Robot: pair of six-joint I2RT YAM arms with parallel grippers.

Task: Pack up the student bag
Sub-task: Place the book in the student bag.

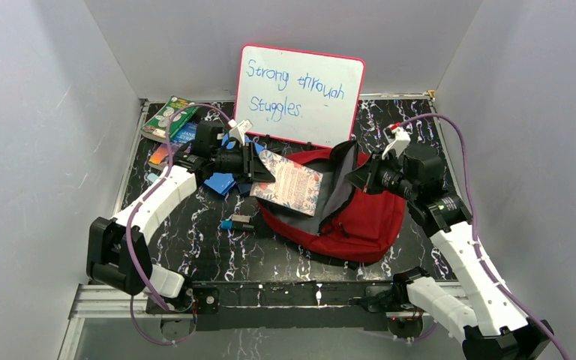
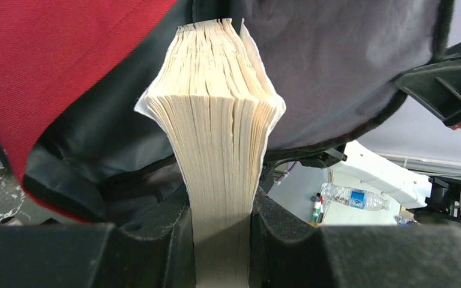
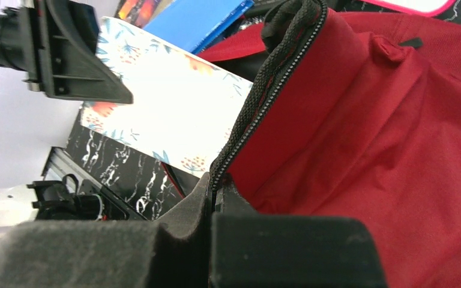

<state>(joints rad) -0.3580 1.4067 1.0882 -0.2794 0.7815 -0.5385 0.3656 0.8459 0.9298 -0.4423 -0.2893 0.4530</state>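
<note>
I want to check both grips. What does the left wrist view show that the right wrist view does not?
Only the left wrist: the page edges of the book, and the grey lining. Only the right wrist: the floral cover. Both: the red student bag, the book, the left gripper holding it, and the right gripper shut on the zipper edge.
</note>
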